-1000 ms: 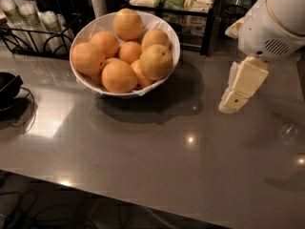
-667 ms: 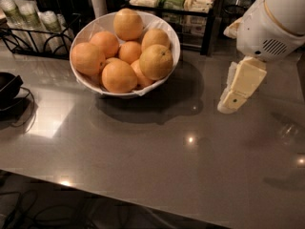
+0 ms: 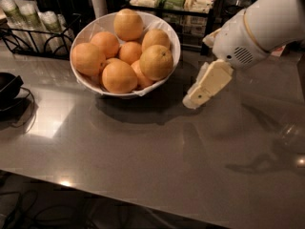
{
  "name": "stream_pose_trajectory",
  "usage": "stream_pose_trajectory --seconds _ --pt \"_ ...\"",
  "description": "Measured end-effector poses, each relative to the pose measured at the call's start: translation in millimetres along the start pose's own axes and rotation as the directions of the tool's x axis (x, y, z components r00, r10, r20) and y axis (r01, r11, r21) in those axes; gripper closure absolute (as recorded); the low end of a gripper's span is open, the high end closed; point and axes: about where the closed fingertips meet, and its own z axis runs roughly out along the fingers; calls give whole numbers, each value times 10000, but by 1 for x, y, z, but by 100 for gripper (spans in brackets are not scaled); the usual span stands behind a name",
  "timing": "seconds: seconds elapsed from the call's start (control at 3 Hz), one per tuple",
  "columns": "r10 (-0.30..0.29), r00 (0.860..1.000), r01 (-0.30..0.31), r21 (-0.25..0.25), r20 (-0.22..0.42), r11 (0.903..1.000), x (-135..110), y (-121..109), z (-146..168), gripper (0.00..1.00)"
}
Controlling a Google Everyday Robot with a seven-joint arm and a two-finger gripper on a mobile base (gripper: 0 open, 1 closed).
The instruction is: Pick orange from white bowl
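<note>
A wide white bowl (image 3: 90,82) stands on the grey table at the upper left of centre and holds several oranges. The large yellowish orange (image 3: 156,62) with a small dark stem dot lies at the bowl's right front, against the rim. Smaller, deeper-orange fruits (image 3: 119,76) lie around it. My gripper (image 3: 193,100), cream-coloured on a white arm (image 3: 257,27), hangs tip down just right of the bowl, well above the table and apart from the fruit. It holds nothing that I can see.
A black wire rack with cups (image 3: 28,18) stands at the back left. A black object with a cable (image 3: 8,87) lies at the left edge. A shelf of packets (image 3: 183,1) stands behind the bowl. The table's front edge (image 3: 143,202) runs along the bottom.
My gripper has moved left, closer to the bowl's right side. The bowl and the oranges have not moved.
</note>
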Motion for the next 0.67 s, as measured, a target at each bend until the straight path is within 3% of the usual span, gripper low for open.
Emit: stream_pose_trajectory --seconds 0.33,0.67 --pt "988 9851 -897 -696 1405 9935 -20 -8 25 0" --pt "1523 9634 -1314 -1064 2208 9856 -32 -14 40 0"
